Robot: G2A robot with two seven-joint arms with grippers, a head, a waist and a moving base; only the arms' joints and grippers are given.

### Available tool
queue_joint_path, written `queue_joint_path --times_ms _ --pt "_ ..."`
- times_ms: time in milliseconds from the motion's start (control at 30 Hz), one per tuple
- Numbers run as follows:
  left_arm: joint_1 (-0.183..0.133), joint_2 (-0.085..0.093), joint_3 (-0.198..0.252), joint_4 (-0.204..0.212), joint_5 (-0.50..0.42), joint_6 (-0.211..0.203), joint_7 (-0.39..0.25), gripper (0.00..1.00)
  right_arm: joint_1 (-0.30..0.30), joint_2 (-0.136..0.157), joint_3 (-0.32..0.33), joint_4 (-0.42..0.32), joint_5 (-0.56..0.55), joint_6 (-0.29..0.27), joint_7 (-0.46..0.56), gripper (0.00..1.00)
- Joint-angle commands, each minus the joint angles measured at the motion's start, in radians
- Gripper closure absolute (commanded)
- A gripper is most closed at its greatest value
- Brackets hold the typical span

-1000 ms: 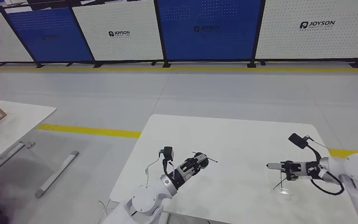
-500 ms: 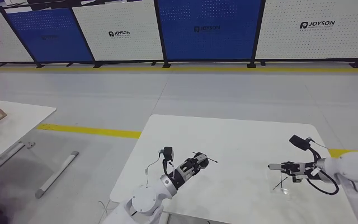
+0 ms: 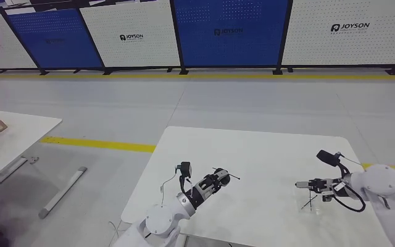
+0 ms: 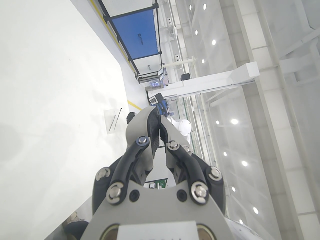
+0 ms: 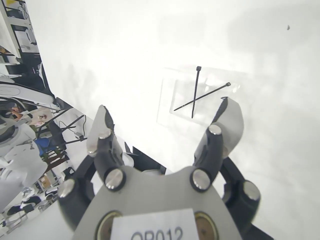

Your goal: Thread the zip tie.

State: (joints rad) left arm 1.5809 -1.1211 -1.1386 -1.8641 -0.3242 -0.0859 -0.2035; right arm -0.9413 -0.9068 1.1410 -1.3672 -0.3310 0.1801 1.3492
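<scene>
My left gripper (image 3: 223, 175) (image 4: 158, 118) hangs over the table's front left part, shut on a thin black zip tie (image 3: 233, 176) that sticks out on both sides of the fingertips in the top view. Two more black zip ties (image 5: 196, 88) (image 4: 115, 118) lie crossed on a small clear tray (image 5: 167, 96) (image 3: 315, 210) near the table's right front. My right gripper (image 5: 166, 112) (image 3: 299, 184) hovers just beside and above that tray, open, with nothing between its fingers.
The white table (image 3: 259, 148) is bare between the two arms. Its front edge runs well below both grippers in the top view. Grey floor with a yellow line and blue and white panels lie beyond the far edge.
The right arm's wrist has shifted slightly over the tray, its gripper tip staying almost in place. The left arm and its zip tie have kept still.
</scene>
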Motion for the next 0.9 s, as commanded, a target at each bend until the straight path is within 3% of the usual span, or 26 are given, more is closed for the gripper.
queue_joint_path --times_ms 0,167,367,867 --pt "0.0 0.0 0.0 0.0 0.0 0.0 0.0 1.0 0.003 0.0 -0.006 0.005 -0.011 0.01 0.005 0.53" --pt "0.0 0.0 0.0 0.0 0.0 0.0 0.0 1.0 0.003 0.004 0.001 0.005 -0.027 0.039 0.008 0.6" --pt "0.0 0.0 0.0 0.0 0.0 0.0 0.0 1.0 0.0 0.007 -0.01 0.005 -0.056 0.074 0.024 0.61" --pt "0.0 0.0 0.0 0.0 0.0 0.0 0.0 1.0 0.079 -0.023 -0.104 0.117 -0.073 0.117 0.006 0.69"
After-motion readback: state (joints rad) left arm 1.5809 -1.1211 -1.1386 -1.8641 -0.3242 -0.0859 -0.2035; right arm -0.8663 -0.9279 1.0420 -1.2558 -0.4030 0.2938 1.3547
